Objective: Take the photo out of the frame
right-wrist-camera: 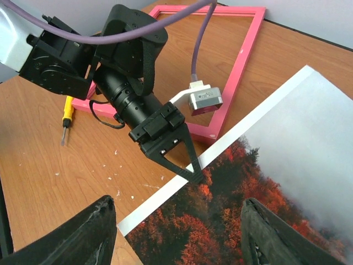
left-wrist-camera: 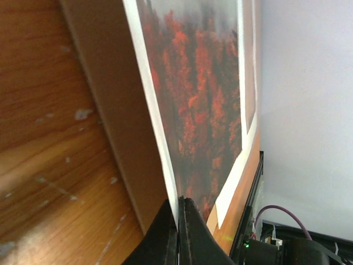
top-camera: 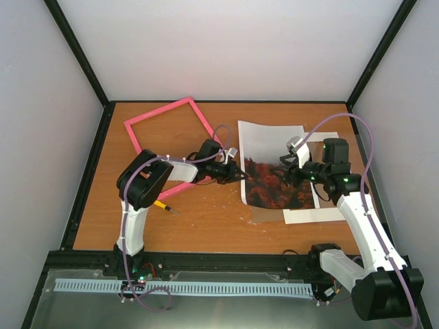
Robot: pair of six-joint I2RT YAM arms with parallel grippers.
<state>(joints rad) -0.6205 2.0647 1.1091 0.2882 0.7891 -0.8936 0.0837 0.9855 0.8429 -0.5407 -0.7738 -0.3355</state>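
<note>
Top external view: the frame (top-camera: 171, 137) lies flat and empty on the bench (top-camera: 206, 223), left of centre towards the rear. The photo (top-camera: 274, 164) is outside it, just to the right, resting over a brown board (top-camera: 264, 214) and a white sheet (top-camera: 322, 214). A screwdriver (top-camera: 164, 207) lies near the left arm's base. The left gripper (top-camera: 241, 175) meets the photo's left edge. The right gripper (top-camera: 288, 168) is above the photo's middle. Neither gripper's opening can be read from this height.

Left wrist view, not available elsewhere: the left gripper (left-wrist-camera: 179, 208) has its fingers pressed together on the photo's white border, pinching the paper edge. The board (left-wrist-camera: 110, 110) shows directly under that edge.

Right wrist view: the right gripper (right-wrist-camera: 182, 237) is spread wide, one finger to each side of the picture, holding nothing. It sits over the red forest part of the photo (right-wrist-camera: 265, 182); it does not touch the paper. This view confirms the left gripper (right-wrist-camera: 197, 176) closed on the photo's border, close to the frame (right-wrist-camera: 237, 72) but apart from it, and shows the yellow handle of the screwdriver (right-wrist-camera: 67, 118)
</note>
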